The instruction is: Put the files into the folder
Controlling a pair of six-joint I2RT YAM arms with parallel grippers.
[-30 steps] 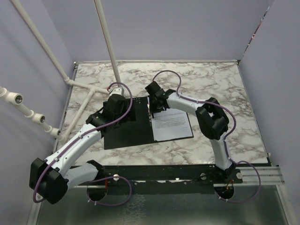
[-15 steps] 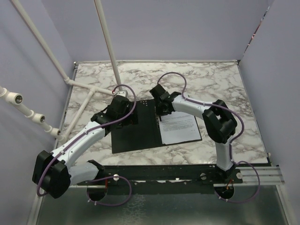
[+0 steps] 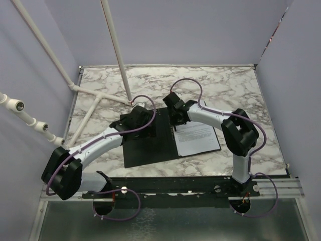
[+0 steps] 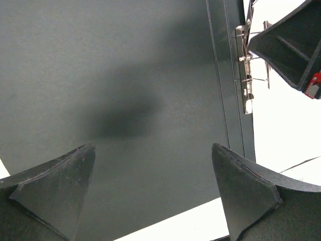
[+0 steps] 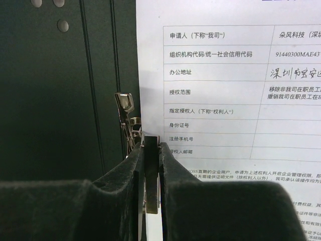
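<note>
The folder (image 3: 145, 148) lies open on the marble table, black inside up, and fills the left wrist view (image 4: 125, 75). The files (image 3: 198, 139), white sheets with printed text, rest on its right half (image 5: 225, 75). A silver metal clip (image 5: 125, 113) runs along the spine (image 4: 246, 75). My right gripper (image 5: 151, 145) is shut on the clip's upright lever near the middle of the spine (image 3: 175, 118). My left gripper (image 4: 153, 146) hangs open just over the bare left flap (image 3: 145, 125), with nothing between its fingers.
White pipes (image 3: 95, 98) cross the back left of the marble table (image 3: 225, 85). Purple walls close in on three sides. A black rail (image 3: 175, 183) with the arm bases runs along the near edge.
The folder with the files has slid to the right and turned slightly. Both arms moved right with it, the right gripper staying shut on the clip.
</note>
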